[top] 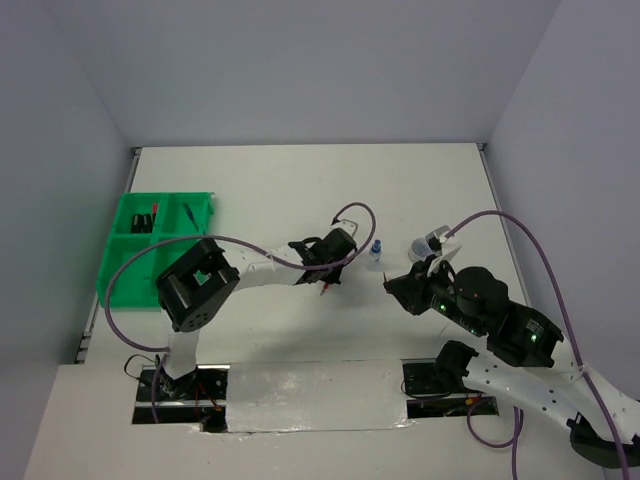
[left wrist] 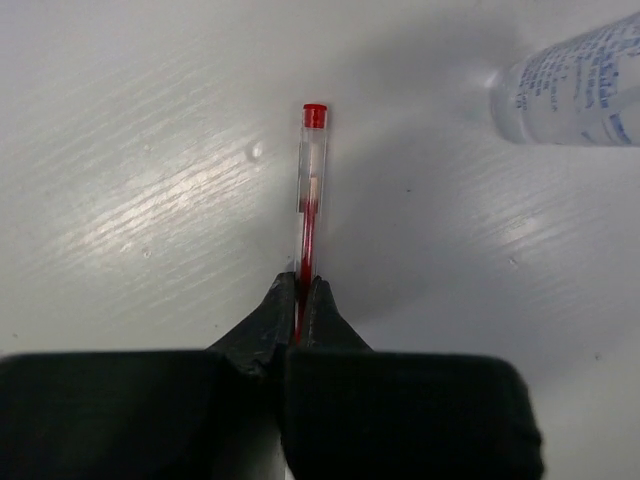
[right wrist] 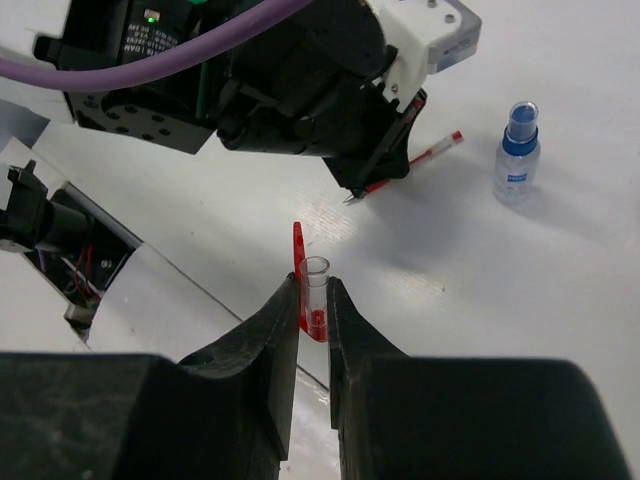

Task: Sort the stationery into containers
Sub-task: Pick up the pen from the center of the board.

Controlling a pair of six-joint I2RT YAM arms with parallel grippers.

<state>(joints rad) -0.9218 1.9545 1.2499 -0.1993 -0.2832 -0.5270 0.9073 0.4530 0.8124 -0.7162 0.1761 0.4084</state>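
Note:
My left gripper (left wrist: 303, 290) is shut on a thin red pen (left wrist: 310, 190), which points away from the fingers just above the white table. In the top view the left gripper (top: 327, 272) is mid-table with the pen's tip (top: 325, 292) below it. My right gripper (right wrist: 313, 292) is shut on a clear pen cap with a red clip (right wrist: 316, 285), held upright, open end up. In the top view the right gripper (top: 390, 283) faces the left one. The blue-capped clear bottle (top: 376, 250) stands between and behind them; it also shows in the right wrist view (right wrist: 517, 155) and the left wrist view (left wrist: 575, 85). The green tray (top: 125, 290) lies at the far left.
The tray's back compartments hold dark pieces with a red end (top: 147, 218) and a thin pen (top: 189, 212). Purple cables loop over both arms. A grey taped strip (top: 310, 395) runs along the table's near edge. Walls close in left, right and behind.

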